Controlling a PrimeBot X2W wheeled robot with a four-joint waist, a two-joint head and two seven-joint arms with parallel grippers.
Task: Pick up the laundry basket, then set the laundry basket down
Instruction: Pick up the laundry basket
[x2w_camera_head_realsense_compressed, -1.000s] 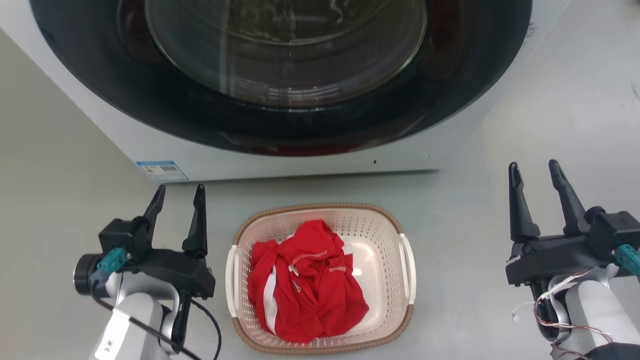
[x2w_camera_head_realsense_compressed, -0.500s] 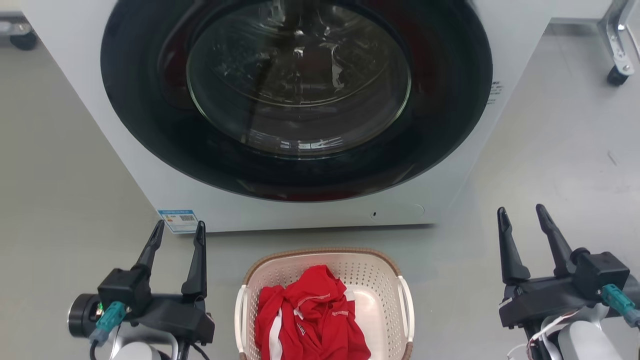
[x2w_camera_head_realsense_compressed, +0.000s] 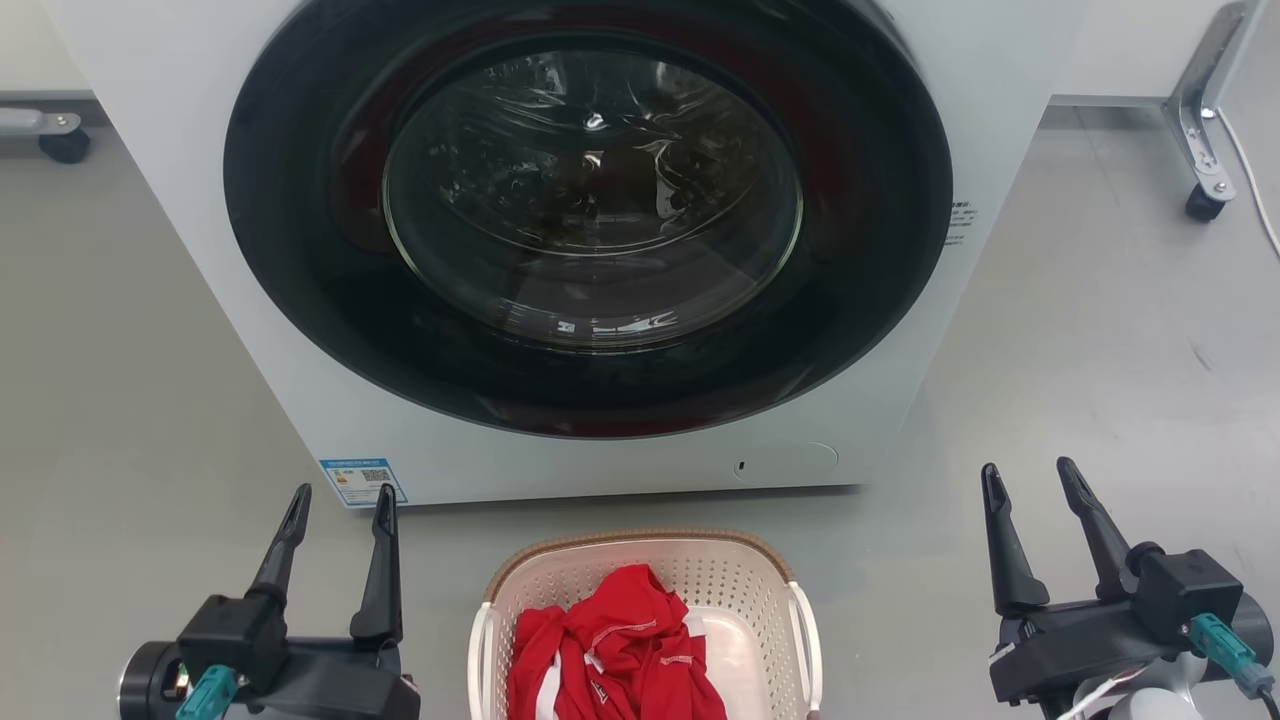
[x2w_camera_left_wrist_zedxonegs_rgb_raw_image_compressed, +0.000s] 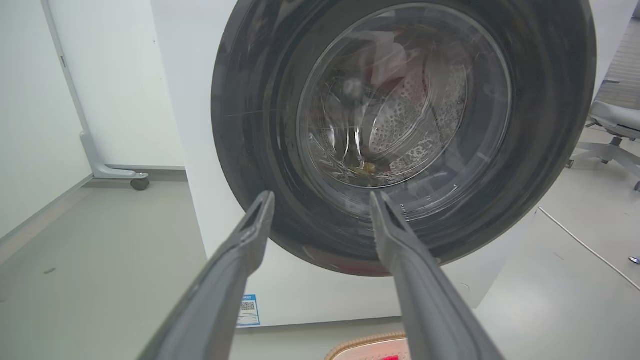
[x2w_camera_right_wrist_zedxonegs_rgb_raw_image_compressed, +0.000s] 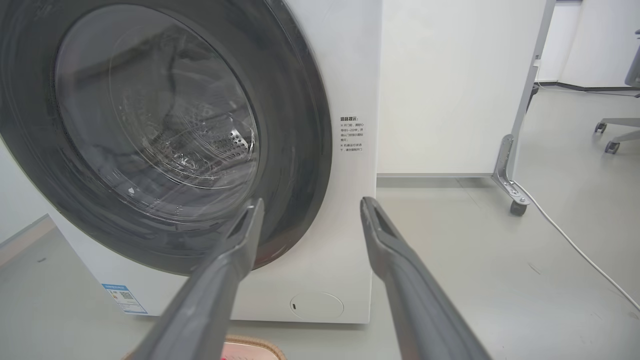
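Laundry basket on the floor at near centre, just in front of the washing machine, with a red garment heaped inside; near end cut off by the frame edge. Likely risk: uneven hold on the two side handles, tipping the basket and spilling the garment; also scraping against the machine front on lifting. Left pincer to the basket's left, right pincer well apart to its right; both with fingers spread, empty, touching nothing, pointing toward the machine.
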